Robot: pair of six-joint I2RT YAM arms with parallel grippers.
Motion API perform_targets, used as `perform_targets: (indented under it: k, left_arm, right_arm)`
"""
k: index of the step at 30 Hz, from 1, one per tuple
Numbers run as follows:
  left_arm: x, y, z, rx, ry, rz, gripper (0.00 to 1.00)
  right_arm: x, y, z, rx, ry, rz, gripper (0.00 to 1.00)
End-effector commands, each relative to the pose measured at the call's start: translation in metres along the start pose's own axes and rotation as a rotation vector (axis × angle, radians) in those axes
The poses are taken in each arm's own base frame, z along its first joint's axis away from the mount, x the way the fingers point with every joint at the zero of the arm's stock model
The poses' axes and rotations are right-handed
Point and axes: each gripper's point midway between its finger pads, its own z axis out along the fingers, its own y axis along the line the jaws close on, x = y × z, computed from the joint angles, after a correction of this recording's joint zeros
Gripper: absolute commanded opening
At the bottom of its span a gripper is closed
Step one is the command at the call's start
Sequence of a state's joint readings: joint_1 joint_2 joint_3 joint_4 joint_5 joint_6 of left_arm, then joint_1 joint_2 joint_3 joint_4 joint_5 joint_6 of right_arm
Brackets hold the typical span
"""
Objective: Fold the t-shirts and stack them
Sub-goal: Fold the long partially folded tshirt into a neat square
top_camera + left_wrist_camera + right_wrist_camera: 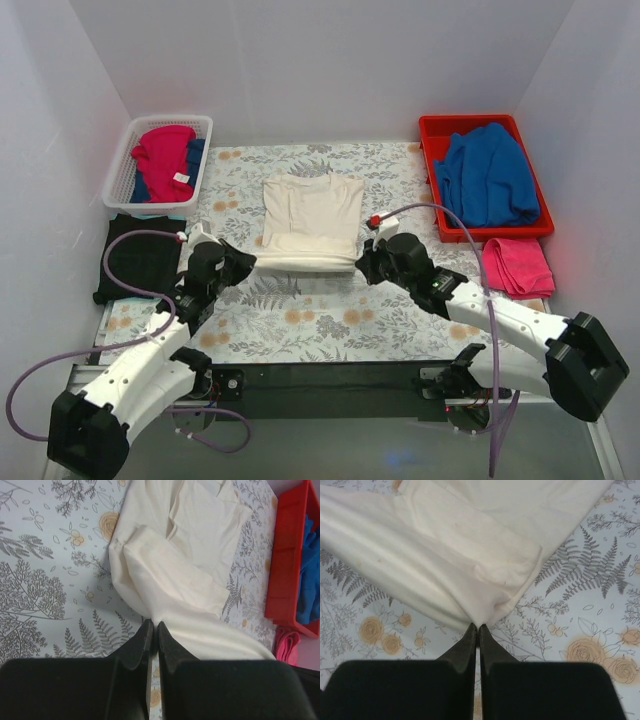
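The cream-white t-shirt (pixel 311 220) lies partly folded in the middle of the floral tablecloth, sleeves folded in; it also shows in the left wrist view (pixel 185 570) and the right wrist view (pixel 445 555). My left gripper (pixel 250 262) is shut on its near left hem corner, the cloth pinched at the tips (pixel 155 625). My right gripper (pixel 362 262) is shut on the near right hem corner (pixel 478 626). The hem is stretched between them, slightly lifted. A black t-shirt (pixel 135 258) lies flat at the left of the table.
A white basket (pixel 125 170) at back left holds red and blue garments. A red tray (pixel 435 135) at back right holds a blue garment (pixel 490 175). A pink cloth (pixel 517 266) lies below the tray. White walls enclose the table.
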State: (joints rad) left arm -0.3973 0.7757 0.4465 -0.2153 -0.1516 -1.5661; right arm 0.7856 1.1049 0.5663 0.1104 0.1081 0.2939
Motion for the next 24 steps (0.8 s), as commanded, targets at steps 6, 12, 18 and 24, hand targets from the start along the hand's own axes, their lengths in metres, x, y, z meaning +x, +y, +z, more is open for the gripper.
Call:
perform_targets:
  k: [6,12,18,24]
  left_arm:
    - [-0.074,-0.048,0.031,-0.003,-0.224,0.073,0.00]
    - [-0.099,-0.079,0.051,0.026,-0.279,0.107,0.00]
    - [-0.116,-0.102,0.073,0.040,-0.311,0.136,0.00]
    - [-0.139,-0.127,0.098,0.049,-0.367,0.162,0.00]
  right_arm:
    - [-0.068,-0.026,0.035,0.183,-0.066,-0.095,0.01]
    - [-0.109,-0.036,0.046,0.225,-0.125,-0.110,0.01]
    - [-0.139,-0.047,0.050,0.272,-0.171,-0.130,0.01]
    - [-0.156,-0.073,0.069,0.299,-0.178,-0.117,0.01]
